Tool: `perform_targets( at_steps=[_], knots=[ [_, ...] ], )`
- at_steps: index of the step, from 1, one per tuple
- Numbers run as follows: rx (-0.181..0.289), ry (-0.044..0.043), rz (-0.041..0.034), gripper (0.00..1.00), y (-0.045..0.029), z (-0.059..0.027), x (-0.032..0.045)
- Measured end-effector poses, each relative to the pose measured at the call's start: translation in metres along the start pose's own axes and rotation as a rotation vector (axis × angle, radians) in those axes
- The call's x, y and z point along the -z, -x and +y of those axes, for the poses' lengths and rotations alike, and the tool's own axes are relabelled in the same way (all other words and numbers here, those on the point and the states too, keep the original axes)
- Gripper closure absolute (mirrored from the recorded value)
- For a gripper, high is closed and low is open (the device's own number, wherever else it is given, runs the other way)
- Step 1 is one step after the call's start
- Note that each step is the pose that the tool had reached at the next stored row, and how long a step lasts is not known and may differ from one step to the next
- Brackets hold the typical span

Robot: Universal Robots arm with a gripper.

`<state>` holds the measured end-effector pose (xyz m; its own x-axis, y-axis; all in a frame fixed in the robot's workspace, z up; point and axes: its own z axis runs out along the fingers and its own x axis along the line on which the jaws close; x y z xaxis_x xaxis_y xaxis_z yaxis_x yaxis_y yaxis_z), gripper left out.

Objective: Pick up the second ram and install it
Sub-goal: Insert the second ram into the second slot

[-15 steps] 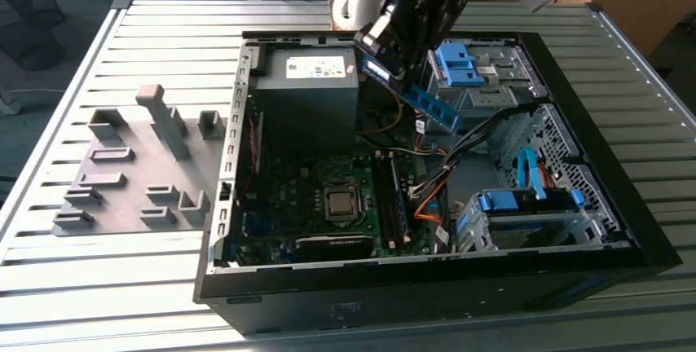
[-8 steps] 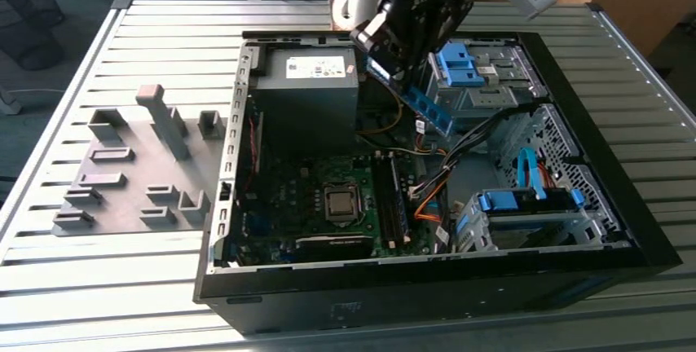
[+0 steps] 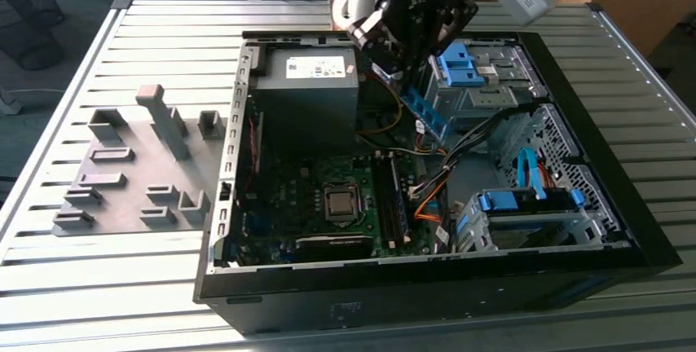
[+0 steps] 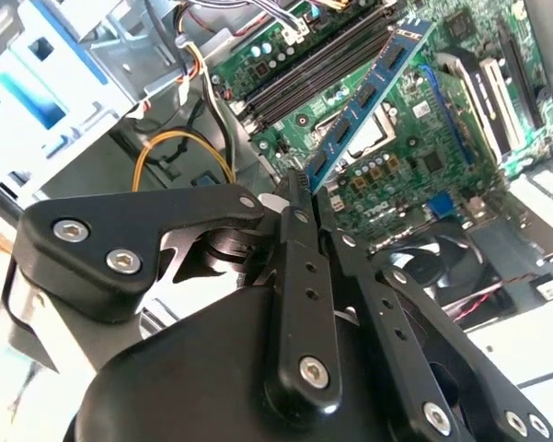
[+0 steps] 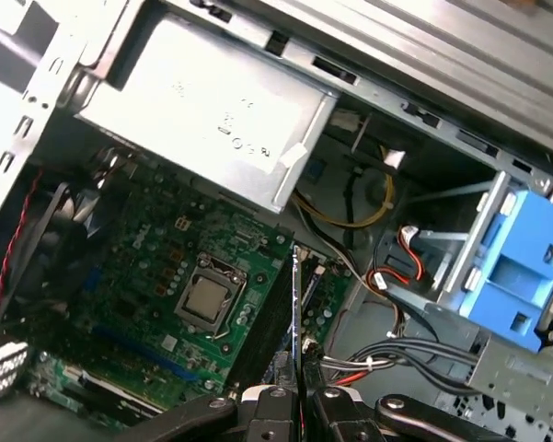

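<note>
My gripper (image 3: pixel 405 75) hangs over the back of the open computer case (image 3: pixel 609 205), shut on the second ram (image 3: pixel 422 116). It is a long blue-green stick that slants down from the fingers towards the motherboard (image 3: pixel 315 205). In the second wrist view the second ram (image 4: pixel 368 92) sticks out from between the black fingers (image 4: pixel 299 198), its dark chips showing, above the board and beside the memory slots (image 4: pixel 322 60). In the first wrist view the second ram (image 5: pixel 296 322) shows edge-on above the gripper (image 5: pixel 299 401), over the memory slots (image 5: pixel 271 318) next to the processor socket (image 5: pixel 207 299).
A grey power supply (image 3: pixel 310 83) fills the case's back corner, near the gripper. Blue drive caddies (image 3: pixel 462 67) and loose cables (image 3: pixel 435 181) crowd the exterior view's right side. A grey fixture plate (image 3: pixel 130 181) with upright blocks lies on the slatted table (image 3: pixel 109 287) to the left.
</note>
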<state>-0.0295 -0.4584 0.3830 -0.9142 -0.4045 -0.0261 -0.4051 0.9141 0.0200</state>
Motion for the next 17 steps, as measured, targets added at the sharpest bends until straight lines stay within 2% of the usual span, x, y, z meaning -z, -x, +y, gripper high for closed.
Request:
perform_targets(
  at_steps=[17],
  knots=[
    [-0.234, -0.0061, -0.0046, 0.86, 0.0, 0.0, -0.0013]
  ],
)
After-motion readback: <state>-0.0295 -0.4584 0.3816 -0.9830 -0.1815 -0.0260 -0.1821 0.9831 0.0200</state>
